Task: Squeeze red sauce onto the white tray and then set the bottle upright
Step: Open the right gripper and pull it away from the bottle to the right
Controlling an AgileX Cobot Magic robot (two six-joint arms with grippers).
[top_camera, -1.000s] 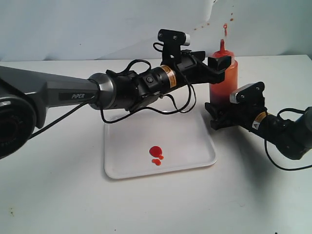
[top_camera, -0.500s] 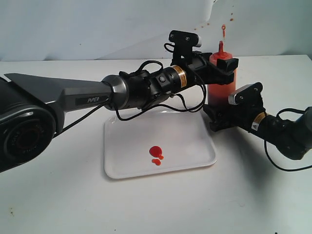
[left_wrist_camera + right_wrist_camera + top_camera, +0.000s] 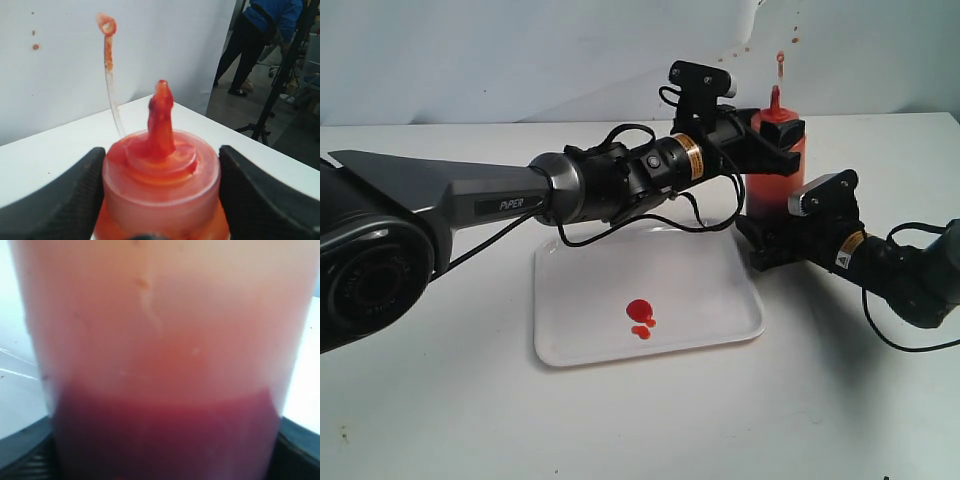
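Left claw (image 3: pixel 775 140) closer in, apparently flush against bottle (image 3: pixel 768 190)

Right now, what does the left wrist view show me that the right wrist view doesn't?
Left wrist only: the top of the bottle, its sauce-smeared nozzle, the tethered cap sticking up on its strap, and a person standing in the background. Right wrist only: the bottle's side wall close up, with dark red sauce filling the lower part and paler plastic above. Both: the bottle upright, with black fingers close against either side.
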